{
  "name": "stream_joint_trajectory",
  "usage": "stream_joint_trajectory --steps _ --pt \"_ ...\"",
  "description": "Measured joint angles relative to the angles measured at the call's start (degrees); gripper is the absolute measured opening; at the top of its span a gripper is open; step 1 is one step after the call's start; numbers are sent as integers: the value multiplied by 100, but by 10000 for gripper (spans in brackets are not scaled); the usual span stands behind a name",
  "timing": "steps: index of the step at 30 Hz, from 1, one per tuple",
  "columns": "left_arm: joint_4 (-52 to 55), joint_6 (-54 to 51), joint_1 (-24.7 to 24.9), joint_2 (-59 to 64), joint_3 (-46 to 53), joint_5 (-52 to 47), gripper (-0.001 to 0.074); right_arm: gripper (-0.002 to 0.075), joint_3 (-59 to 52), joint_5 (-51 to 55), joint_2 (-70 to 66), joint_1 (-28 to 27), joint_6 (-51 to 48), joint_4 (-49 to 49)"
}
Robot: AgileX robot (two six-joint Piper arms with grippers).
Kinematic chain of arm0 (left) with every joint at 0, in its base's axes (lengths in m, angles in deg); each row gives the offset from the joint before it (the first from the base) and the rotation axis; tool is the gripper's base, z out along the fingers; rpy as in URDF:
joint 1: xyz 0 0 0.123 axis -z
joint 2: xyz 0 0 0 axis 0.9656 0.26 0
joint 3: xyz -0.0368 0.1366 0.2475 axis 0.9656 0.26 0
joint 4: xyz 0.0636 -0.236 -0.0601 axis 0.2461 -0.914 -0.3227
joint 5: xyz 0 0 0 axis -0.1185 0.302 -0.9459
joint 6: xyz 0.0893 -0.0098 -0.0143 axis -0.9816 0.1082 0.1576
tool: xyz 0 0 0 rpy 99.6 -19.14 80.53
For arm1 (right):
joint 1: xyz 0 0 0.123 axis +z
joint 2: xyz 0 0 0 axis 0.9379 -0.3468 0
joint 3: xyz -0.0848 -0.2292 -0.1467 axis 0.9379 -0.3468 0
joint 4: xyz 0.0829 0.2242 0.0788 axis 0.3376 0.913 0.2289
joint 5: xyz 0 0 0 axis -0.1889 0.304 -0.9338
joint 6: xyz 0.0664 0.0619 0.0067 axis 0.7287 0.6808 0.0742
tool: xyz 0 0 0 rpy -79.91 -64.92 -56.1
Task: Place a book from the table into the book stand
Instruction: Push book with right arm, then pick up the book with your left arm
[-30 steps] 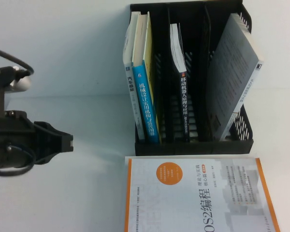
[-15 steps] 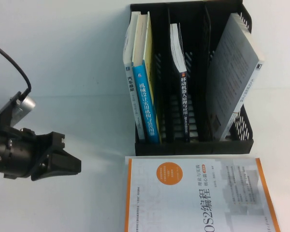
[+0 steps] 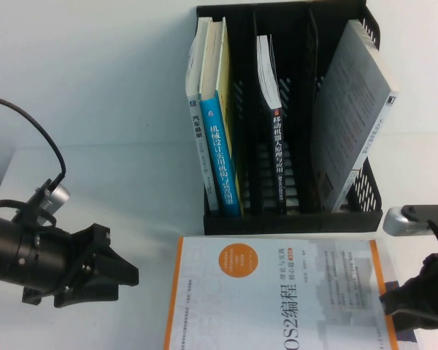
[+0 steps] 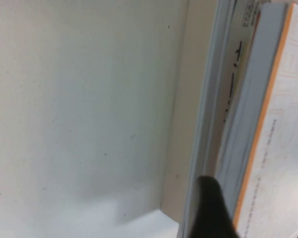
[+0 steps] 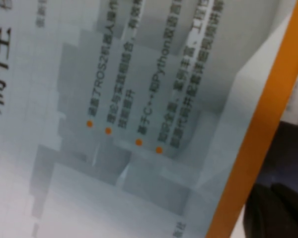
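A white book with orange edges lies flat on other books just in front of the black book stand. My left gripper is open at the book's left edge. In the left wrist view the book's edge lies ahead of its fingers. My right gripper is against the book's right edge. In the right wrist view its dark fingers sit together beside the orange border, holding nothing.
The stand holds two upright books in its left slot, a thin dark book in the middle and a grey book leaning in the right slot. White table surface spreads to the left of the stand.
The right arm has come into view at the book's right edge, and the book has slid to the left. The left gripper has moved down and right, closer to the book's left edge.
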Motion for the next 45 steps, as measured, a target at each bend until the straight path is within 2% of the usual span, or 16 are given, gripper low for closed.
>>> stream_joint_trajectory --steps 4,7,15,21,26,28,29,32,35,40,45 --pt "-278 -305 0 78 0 -156 471 -3 156 -59 -120 420 -24 57" --pt "-466 -529 0 176 0 -245 542 -3 258 -59 -229 610 -24 46" --pt "-646 -1024 0 912 0 -267 571 -3 343 -13 -345 689 -14 131" --pt "-1713 -2224 -8 1835 0 -880 573 -3 343 0 -345 689 -3 131" --pt "-2151 -2586 131 2367 0 -955 568 -3 343 8 -345 689 -3 131" --pt "-2161 -2639 229 2456 0 -968 523 -3 343 8 -345 689 -3 131" --pt "-2161 -2651 271 2467 0 -981 472 -3 343 12 -345 689 -3 131" --pt "-2239 -2853 294 2445 0 -1170 209 -3 343 38 -345 689 -3 131" --pt "-2217 -2870 202 2327 -21 -1236 115 -3 343 50 -345 698 60 79" --pt "-1990 -2530 42 1831 -34 -1156 104 -3 343 162 43 715 216 -20" --pt "-1765 -1810 19 797 -69 -1029 104 -3 343 105 775 715 495 -290"
